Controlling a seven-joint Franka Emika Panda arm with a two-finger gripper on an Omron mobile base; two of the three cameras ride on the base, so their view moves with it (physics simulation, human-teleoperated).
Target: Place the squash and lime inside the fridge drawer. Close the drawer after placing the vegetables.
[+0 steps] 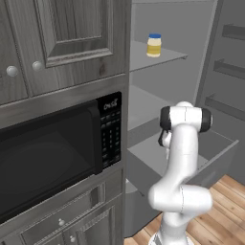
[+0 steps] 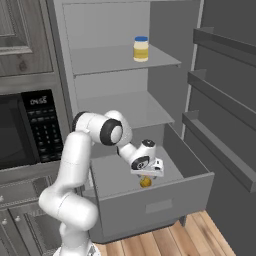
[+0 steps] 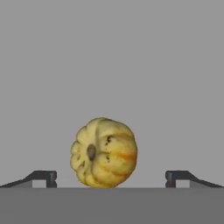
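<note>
Both pincer (image 3: 109,179) fingers wide of squash (image 3: 104,152)

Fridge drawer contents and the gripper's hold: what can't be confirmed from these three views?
- Small bright green lime: whether it sits in the wide light-grey fridge drawer; the white arm and drawer front cover much of the floor in the right base view.
- Ribbed yellow squash: resting on the floor or just above it; the hand view gives no clear shadow.
- Gripper: fingertips spread wide, but their lower parts are cut off.

Dark wood-grain cabinets (image 1: 57,33) above a black microwave (image 1: 52,158), grey fridge shelves (image 2: 120,57), wooden plank floor (image 2: 165,240)
</note>
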